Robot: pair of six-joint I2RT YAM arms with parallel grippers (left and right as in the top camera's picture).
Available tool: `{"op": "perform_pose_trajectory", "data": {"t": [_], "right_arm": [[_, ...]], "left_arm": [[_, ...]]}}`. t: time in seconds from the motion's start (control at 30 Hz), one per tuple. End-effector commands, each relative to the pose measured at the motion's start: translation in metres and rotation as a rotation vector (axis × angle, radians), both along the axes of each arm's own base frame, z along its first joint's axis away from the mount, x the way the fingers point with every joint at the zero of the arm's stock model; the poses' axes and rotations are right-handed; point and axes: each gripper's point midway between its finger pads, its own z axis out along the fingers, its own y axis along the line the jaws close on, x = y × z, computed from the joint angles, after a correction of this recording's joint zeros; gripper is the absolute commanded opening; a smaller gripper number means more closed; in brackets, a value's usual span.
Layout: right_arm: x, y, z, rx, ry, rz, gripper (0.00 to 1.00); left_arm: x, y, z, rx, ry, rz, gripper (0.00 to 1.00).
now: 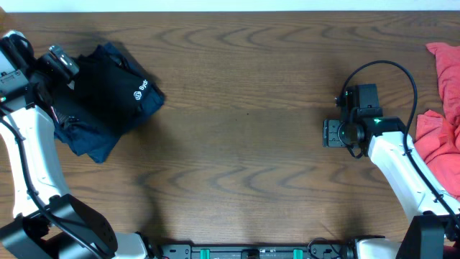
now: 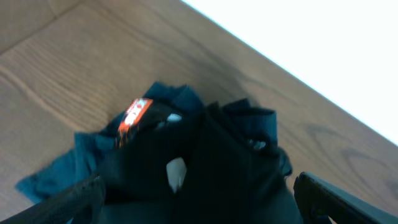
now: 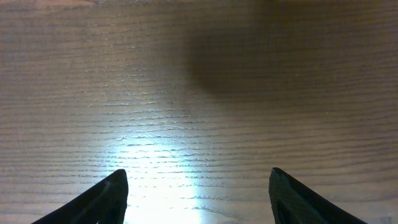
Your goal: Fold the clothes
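A folded black T-shirt [image 1: 115, 90] with a small white logo lies at the far left of the table, on top of a navy garment [image 1: 90, 140]. My left gripper [image 1: 66, 68] is at the shirt's back left edge. In the left wrist view its fingers [image 2: 199, 202] are spread wide and open over the black shirt [image 2: 217, 168], with a white label [image 2: 176, 171] between them and the navy fabric [image 2: 74, 168] at the left. My right gripper [image 1: 332, 133] is open and empty over bare wood [image 3: 199, 196]. Coral-red clothes [image 1: 442, 122] lie at the right edge.
The wooden table [image 1: 244, 144] spans the view between the two piles. An orange-red tag [image 2: 132, 115] shows on the navy garment. The table's back edge runs close behind the left pile [image 2: 261, 56].
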Motion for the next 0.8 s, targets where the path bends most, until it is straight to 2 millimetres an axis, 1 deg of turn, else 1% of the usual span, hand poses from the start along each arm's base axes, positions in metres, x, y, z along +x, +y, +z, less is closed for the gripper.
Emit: {"op": "perform_pose_trajectory", "data": {"t": [0.0,0.13,0.23,0.33,0.4,0.47,0.53,0.57,0.63,0.67,0.73,0.77], "right_arm": [[0.005,-0.008,0.010,-0.005,-0.028,-0.023,0.71],[0.004,-0.008,0.009,-0.006,-0.023,-0.023,0.71],[0.002,-0.008,0.009,-0.006,-0.017,-0.023,0.70],[-0.001,-0.009,0.007,-0.007,-0.003,-0.023,0.71],[-0.002,-0.009,0.007,-0.008,0.000,-0.023,0.71],[-0.002,-0.009,0.007,-0.007,0.000,-0.023,0.71],[-0.001,-0.009,0.007,-0.007,-0.001,-0.023,0.71],[-0.001,-0.009,0.007,-0.007,-0.001,-0.023,0.72],[-0.001,-0.008,0.007,-0.006,-0.004,-0.023,0.80],[0.000,-0.008,0.008,-0.006,-0.006,-0.023,0.88],[0.002,-0.007,0.009,0.000,-0.017,-0.021,0.99],[0.004,-0.005,0.009,0.013,-0.025,-0.017,0.99]], "left_arm": [[-0.001,0.004,-0.022,-0.026,0.060,0.026,0.98],[-0.007,0.011,-0.070,-0.054,0.197,0.063,0.98],[-0.008,0.015,-0.104,-0.077,0.271,0.073,0.98],[-0.009,0.018,-0.129,-0.104,0.321,0.079,0.98],[-0.010,0.021,-0.137,-0.111,0.333,0.084,0.98],[-0.007,0.022,-0.133,-0.109,0.317,0.082,0.98],[-0.001,0.020,-0.120,-0.111,0.274,0.064,0.98],[0.003,0.018,-0.109,-0.112,0.244,0.050,0.98],[0.010,0.011,-0.083,-0.109,0.177,0.018,0.98],[0.014,0.006,-0.069,-0.106,0.144,-0.002,0.98],[0.022,-0.013,-0.040,-0.063,0.081,-0.092,0.98],[0.025,-0.024,-0.027,-0.026,0.060,-0.138,0.98]]}}
